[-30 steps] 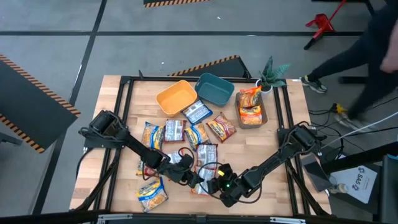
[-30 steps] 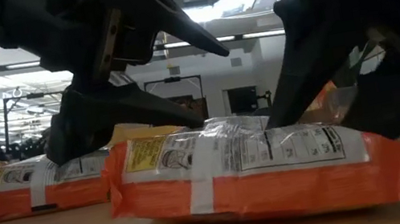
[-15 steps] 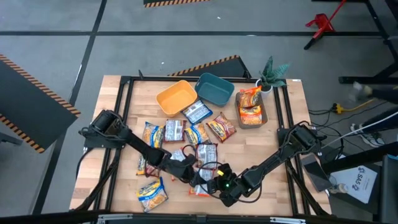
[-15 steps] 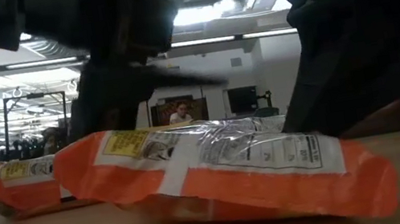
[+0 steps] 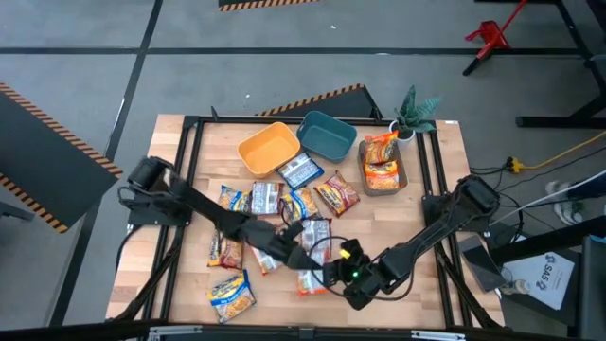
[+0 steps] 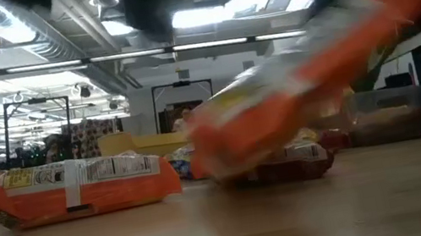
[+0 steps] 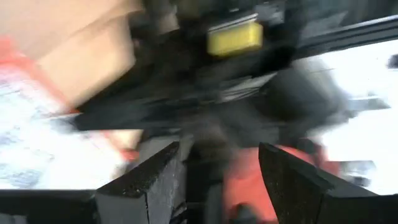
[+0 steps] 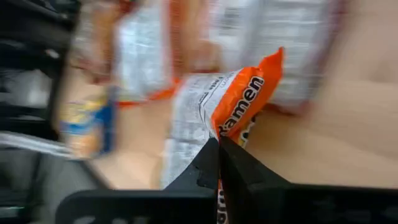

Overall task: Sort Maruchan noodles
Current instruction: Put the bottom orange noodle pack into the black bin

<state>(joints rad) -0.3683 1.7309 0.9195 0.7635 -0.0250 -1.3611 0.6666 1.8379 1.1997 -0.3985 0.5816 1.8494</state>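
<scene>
Several Maruchan noodle packets lie flat on the wooden table (image 5: 417,227), among them an orange one (image 6: 77,188). My right gripper (image 8: 219,149) is shut on another orange packet (image 6: 306,76), also seen from above near the front middle (image 5: 311,281). My left gripper (image 7: 217,180) stands open just beyond it, over the packets (image 5: 294,239), with nothing between its fingers; it faces my right arm. My right gripper pinches an edge of the orange packet (image 8: 225,134) between its two shut fingers, coming slanting down from the table's right-near side. The packet hangs tilted, its held end high (image 6: 397,1) and its other end low (image 6: 216,151), seemingly clear of the table.
A yellow bin (image 5: 268,149) and a teal bin (image 5: 327,134) stand at the far middle. A grey bin (image 5: 383,172) holding orange packets is to their right, beside a small plant (image 5: 415,112). Bare wood shows at the right and near the front left.
My right gripper has risen with the orange packet, which lay flat a second ago. First one end came up; now it hangs tilted off the table. My left gripper has gone up and toward the far edge, away from that packet, and has tipped toward level.
</scene>
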